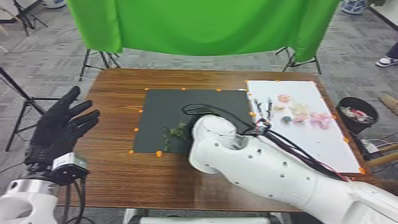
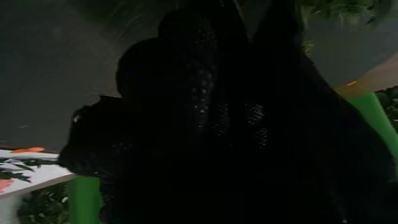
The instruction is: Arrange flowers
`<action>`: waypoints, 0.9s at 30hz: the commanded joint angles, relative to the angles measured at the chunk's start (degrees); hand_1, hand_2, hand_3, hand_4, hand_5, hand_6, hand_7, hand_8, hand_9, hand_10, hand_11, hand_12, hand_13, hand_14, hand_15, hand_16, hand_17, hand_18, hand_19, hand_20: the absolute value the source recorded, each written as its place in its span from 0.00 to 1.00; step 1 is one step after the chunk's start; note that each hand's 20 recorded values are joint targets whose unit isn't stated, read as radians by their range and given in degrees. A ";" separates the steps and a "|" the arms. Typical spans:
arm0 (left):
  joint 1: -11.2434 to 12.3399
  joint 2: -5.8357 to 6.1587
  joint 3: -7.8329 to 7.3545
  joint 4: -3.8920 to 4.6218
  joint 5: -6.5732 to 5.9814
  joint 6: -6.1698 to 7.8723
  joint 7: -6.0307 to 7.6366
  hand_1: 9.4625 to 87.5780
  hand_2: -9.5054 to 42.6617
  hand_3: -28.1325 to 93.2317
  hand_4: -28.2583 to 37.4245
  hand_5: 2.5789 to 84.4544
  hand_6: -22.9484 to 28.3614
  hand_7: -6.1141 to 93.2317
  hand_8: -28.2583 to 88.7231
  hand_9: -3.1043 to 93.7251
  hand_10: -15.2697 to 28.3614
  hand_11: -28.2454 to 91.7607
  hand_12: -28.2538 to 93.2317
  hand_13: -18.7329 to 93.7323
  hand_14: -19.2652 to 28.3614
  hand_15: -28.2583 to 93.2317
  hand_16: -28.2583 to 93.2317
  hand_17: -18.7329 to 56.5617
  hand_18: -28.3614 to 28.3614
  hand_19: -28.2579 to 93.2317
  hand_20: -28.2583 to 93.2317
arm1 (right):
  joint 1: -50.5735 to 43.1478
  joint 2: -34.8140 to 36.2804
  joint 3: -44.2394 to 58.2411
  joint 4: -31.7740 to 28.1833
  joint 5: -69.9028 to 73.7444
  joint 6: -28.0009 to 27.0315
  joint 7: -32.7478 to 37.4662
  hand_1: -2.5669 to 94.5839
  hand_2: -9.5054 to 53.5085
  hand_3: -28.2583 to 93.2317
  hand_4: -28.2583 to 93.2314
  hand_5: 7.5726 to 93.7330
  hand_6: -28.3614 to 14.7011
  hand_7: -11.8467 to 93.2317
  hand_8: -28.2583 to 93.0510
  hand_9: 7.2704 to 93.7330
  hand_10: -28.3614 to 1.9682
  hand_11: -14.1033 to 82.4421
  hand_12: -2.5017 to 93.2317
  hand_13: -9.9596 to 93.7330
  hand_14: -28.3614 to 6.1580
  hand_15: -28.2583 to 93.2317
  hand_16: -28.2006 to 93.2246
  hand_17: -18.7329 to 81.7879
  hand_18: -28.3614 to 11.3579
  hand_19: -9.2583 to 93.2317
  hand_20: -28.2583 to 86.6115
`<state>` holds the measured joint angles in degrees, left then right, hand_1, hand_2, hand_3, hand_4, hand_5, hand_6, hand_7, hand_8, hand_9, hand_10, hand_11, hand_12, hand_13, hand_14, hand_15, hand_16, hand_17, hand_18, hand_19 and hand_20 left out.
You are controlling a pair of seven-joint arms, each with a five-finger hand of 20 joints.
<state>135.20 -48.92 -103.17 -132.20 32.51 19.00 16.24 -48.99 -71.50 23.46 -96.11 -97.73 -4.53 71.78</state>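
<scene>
Over the dark mat (image 1: 164, 107), my right hand (image 1: 191, 123) is low and largely hidden behind its own white arm. Green sprigs (image 1: 174, 133) lie on the mat just left of it, and more greenery (image 1: 206, 109) shows at its far side. In the right wrist view, my right hand (image 2: 200, 130) is dark against the mat, with green leaves (image 2: 342, 7) beyond it. Whether it holds anything cannot be told. Pink and cream flowers (image 1: 299, 111) and dark-leaved stems (image 1: 264, 108) rest on the white sheet (image 1: 311, 145). My left hand (image 1: 60, 127) is raised beside the table's left edge, open and empty.
Orange markers (image 1: 159, 153) dot the borders of the mat and sheet on the brown table (image 1: 111, 170). Black cables (image 1: 298, 146) run along the right arm. A dark bin (image 1: 357, 112) stands off the table's right side, and a green cloth (image 1: 209, 27) hangs behind.
</scene>
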 commanded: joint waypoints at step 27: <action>6.66 1.87 -1.66 -1.72 -3.29 2.79 5.13 0.27 0.30 0.75 0.13 0.34 0.58 0.14 0.18 0.30 0.77 0.43 0.32 0.33 0.96 0.66 0.14 0.15 1.00 0.68 0.22 | 3.05 1.68 0.46 -4.83 -2.44 -1.20 -2.14 0.36 0.13 0.77 0.05 0.93 0.47 0.26 0.15 1.00 0.45 0.49 0.16 1.00 0.64 0.67 0.32 0.95 0.61 1.00 0.22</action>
<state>138.28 -49.16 -104.34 -132.95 32.12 19.44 17.29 -47.14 -70.62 22.32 -99.12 -97.73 -4.99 71.56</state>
